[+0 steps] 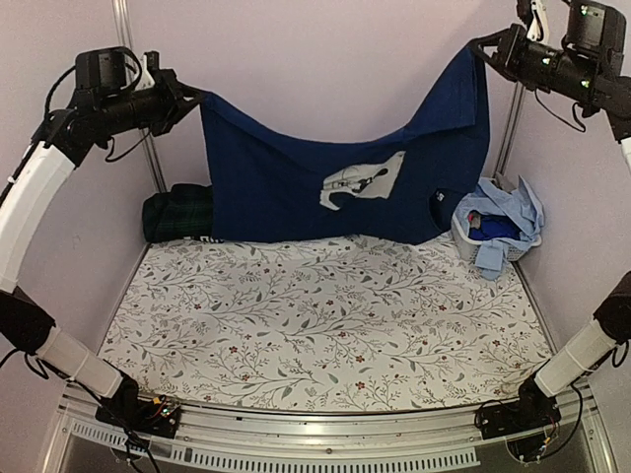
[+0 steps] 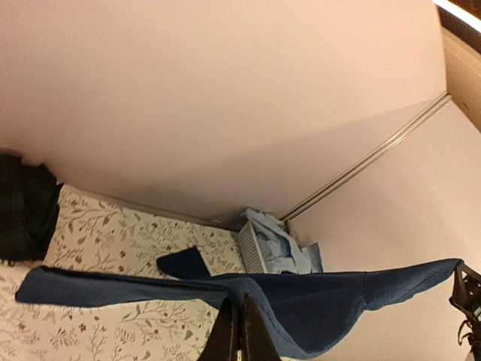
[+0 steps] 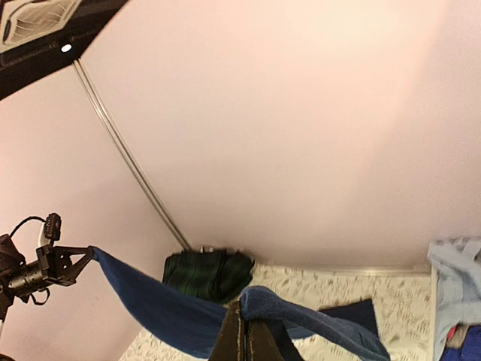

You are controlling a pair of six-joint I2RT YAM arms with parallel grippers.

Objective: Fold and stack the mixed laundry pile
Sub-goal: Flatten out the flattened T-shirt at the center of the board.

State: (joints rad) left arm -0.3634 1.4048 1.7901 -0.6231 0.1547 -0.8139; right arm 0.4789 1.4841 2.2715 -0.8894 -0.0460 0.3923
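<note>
So, navy T-shirt (image 1: pixel 286 177): up in the air, stretched between the two grippers, top edge sagging in the middle, broad side facing the top camera
white print (image 1: pixel 360 180): on the shirt, roughly mid-cloth, shape too unclear to read
shirt lower edge: hangs down to the far edge of the floral sheet (image 1: pixel 325 325); touching it or just above, cannot tell
left gripper (image 1: pixel 195 97): raised high at far left, jaws closed tight, pinching the left top corner of the shirt; in the left wrist view the fingers (image 2: pixel 229 331) are pressed together and navy cloth runs out across them
right gripper (image 1: pixel 480 46): raised a bit higher at far right, jaws also clamped together, gripping the opposite top corner; in the right wrist view navy cloth drapes over the fingertips
plaid piece (image 1: pixel 177 212): dark green, bunched up at the far left corner by the back wall, partly hidden behind the hanging shirt
basket (image 1: pixel 471 248): white, far right corner of the table, just beside the shirt's lower right edge
light blue shirts (image 1: pixel 513 209): heaped in the basket and spilling over its rim, a brighter blue piece and a bit of red showing inside
floral sheet: white with leafy vines, spread flat over the table top
arms: both reach up from bases at the near edge
</note>
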